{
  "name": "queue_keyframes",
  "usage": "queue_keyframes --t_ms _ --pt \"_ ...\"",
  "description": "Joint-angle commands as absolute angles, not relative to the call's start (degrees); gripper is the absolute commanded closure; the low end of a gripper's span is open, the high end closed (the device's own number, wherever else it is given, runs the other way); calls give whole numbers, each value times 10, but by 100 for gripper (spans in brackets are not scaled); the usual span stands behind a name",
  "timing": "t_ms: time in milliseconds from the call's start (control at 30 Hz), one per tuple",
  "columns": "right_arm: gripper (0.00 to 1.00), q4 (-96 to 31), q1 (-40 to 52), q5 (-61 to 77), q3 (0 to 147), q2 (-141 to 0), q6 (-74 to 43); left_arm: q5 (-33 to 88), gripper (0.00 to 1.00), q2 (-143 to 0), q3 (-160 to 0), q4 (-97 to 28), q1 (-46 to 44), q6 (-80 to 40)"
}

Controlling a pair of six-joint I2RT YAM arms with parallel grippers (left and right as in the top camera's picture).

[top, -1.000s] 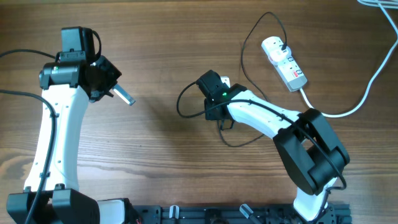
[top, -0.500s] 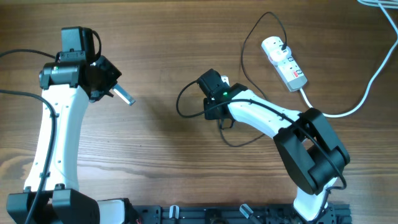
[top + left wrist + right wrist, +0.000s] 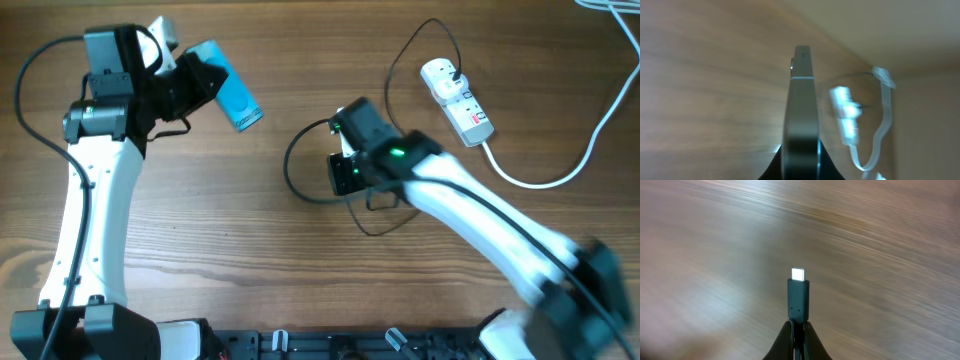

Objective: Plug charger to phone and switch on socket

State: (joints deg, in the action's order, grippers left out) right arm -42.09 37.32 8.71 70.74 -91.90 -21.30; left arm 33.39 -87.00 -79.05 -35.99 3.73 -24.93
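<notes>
The bench [image 3: 250, 220] is brown wood with a fine straight grain, smooth and faintly sheened. The phone [image 3: 235, 90] shows a glossy teal screen — its edge is smooth and grey, metal-looking, with a soft shine. The charger [image 3: 798, 300] has a matt black plastic plug and a bright metal tip. The socket [image 3: 457, 100] is smooth white plastic — slightly glossy.

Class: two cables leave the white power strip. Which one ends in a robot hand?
The thin black charger cable: it loops to the right hand, which pinches its plug body. The thick white lead runs off the picture's right edge.
</notes>
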Motion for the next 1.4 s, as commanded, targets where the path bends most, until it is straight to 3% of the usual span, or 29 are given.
queue_keyframes --t_ms 0,367,567,1367 --pt "96 -437 374 222 725 -816 -174 534 96 -864 -801 -300 38 -229" --pt "96 -408 375 286 725 -748 -212 650 96 -864 -801 -178 -13 -278" --pt "96 -361 375 288 725 -747 -241 681 96 -864 -801 -176 -18 -279" --pt "96 -307 423 103 725 -755 -253 679 96 -865 -801 -191 -18 -287"
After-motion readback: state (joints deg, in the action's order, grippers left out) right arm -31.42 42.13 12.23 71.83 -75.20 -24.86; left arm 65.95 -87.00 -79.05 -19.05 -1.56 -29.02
